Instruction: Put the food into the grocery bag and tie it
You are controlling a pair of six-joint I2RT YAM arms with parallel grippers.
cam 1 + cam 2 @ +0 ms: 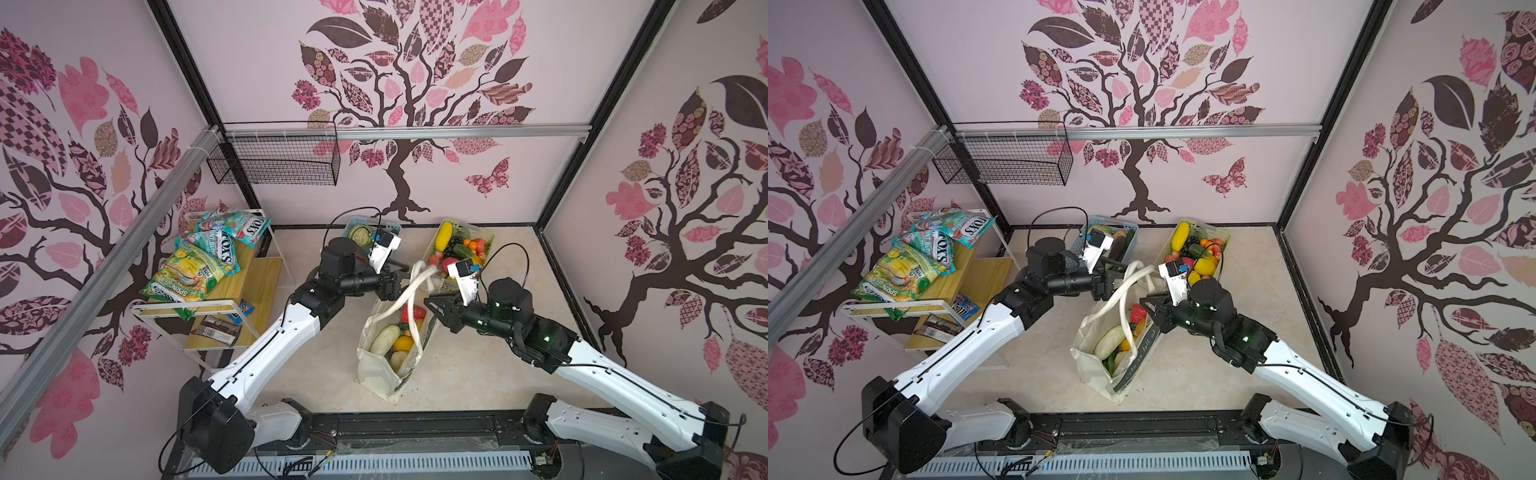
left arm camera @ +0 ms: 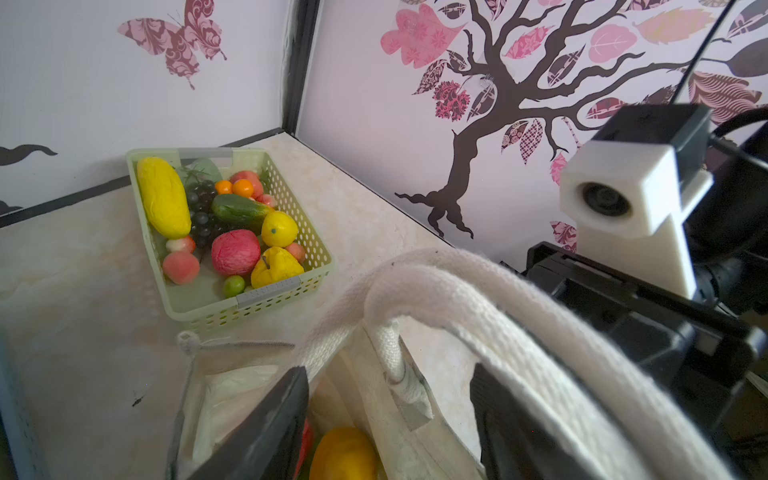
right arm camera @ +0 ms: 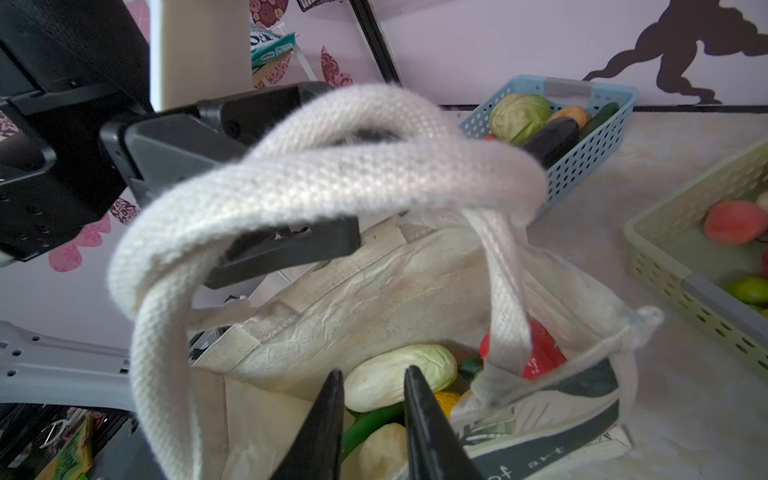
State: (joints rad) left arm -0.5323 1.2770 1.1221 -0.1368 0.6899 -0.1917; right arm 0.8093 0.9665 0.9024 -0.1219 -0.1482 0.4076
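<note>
Mid-table, the grocery bag (image 1: 376, 365) holds the food (image 1: 384, 338), but its crossed straps (image 1: 409, 291) at 12 o'clock merely drape over the partly open left gripper (image 1: 398, 282) and could slip loose untied, since the right gripper (image 3: 371, 374), narrowly parted, grasps nothing.

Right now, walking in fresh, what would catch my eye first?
The left gripper and right gripper meet over a cream bag in the middle of the table, stuffed with colourful vegetables, its thick straps looped up between them. Behind stands a green basket of bright fruit; shiny snack packets crowd the shelf on the left.
</note>
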